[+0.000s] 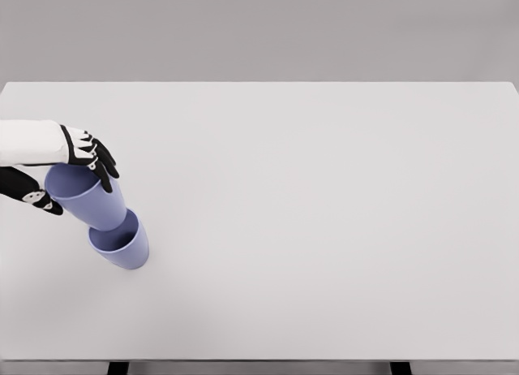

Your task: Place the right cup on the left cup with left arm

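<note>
Head view, single frame. You have the left hand [77,160] coming in from the 9 o'clock edge, white forearm level with the table [324,196]. Its dark fingers [104,165] curl over the far rim of the held cup [85,196], and the thumb sits on the near side at the picture's left edge; the hand is closed around that cup near its mouth.

The held cup is blue-violet and tilted, mouth up toward 10 o'clock, base pointing down toward 4 o'clock. Its base sits at or just inside the mouth of the standing cup [122,245], the same colour, upright on the table at about 8 o'clock from table centre. You cannot tell from this angle how deep the base has entered.

Edges: both cups stand close to the left side of the table and well back from the near edge. From 12 through 6 o'clock the tabletop runs wide and unbroken.

Surface: plain pale grey-white, matte, with soft shadows under the cups. Behind the far edge, a flat grey wall [259,30]. Two dark table supports [118,368] show below the near edge.

Markings: you will find no readable writing on cups, hand or table.
</note>
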